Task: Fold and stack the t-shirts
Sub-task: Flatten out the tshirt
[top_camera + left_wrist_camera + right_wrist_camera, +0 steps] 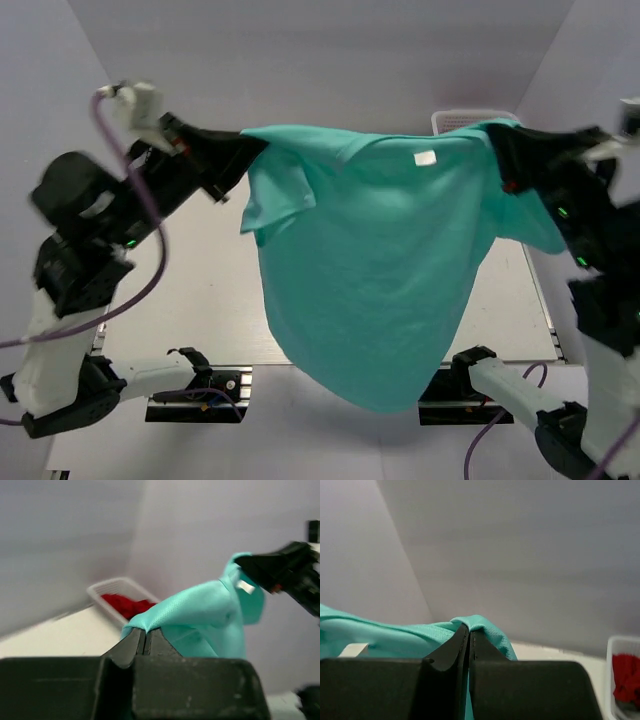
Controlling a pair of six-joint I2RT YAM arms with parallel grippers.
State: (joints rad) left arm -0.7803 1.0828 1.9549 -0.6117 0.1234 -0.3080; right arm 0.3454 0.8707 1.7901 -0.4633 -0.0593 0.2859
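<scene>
A turquoise-green t-shirt (370, 270) hangs spread in the air between both arms, its hem drooping toward the near table edge. A white label (425, 157) shows at the collar. My left gripper (250, 145) is shut on the shirt's left shoulder; in the left wrist view the cloth (200, 615) folds over the closed tips of the gripper (146, 630). My right gripper (497, 135) is shut on the right shoulder; in the right wrist view the cloth (400, 637) drapes over the closed tips of the gripper (469, 627).
A white basket (468, 118) stands at the back right, mostly behind the shirt; it shows in the left wrist view (117, 587) and right wrist view (615, 650) with red cloth (127, 605) inside. White walls enclose the table (200, 300).
</scene>
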